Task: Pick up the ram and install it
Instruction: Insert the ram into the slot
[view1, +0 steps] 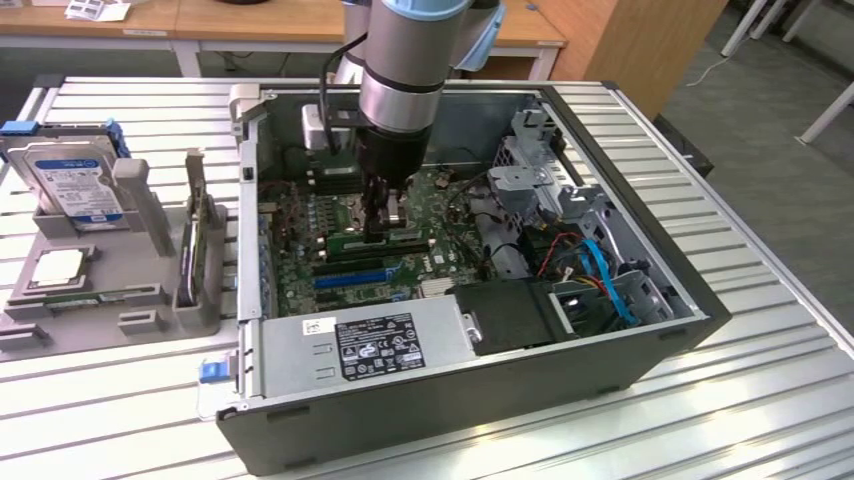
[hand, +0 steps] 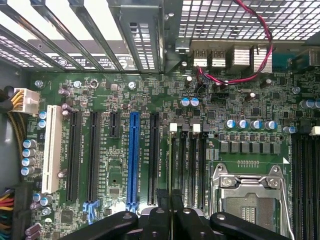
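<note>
A grey robot arm (view1: 407, 60) reaches down into the open black computer case (view1: 641, 330) lying on the slatted metal bench (view1: 761, 400), its tip near the middle of the exterior view. In the wrist view the black fingers (hand: 177, 200) are pinched almost together. Between them runs the ram (hand: 171, 165) — a long, thin green circuit-board stick seen edge-on, so it reads as little more than a line. It hangs over the green motherboard (hand: 240, 100), lined up along the row of black memory slots (hand: 192, 170). That puts it between the long blue expansion slot (hand: 133, 155) and the silver processor socket (hand: 247, 195). Whether its lower edge touches a slot yet, I can't tell.

So the pick-up looks done, and installing is the step in hand. As I judge it, seating calls for the stick held upright and square over one slot, then pressed evenly so both ends go in and the white end latches (hand: 173, 127) catch — a slight tilt could jam it. At the exterior view's left, a silver hard drive with a blue-and-white label (view1: 67, 175) stands in a grey holder (view1: 134, 195), well apart from the case.
</note>
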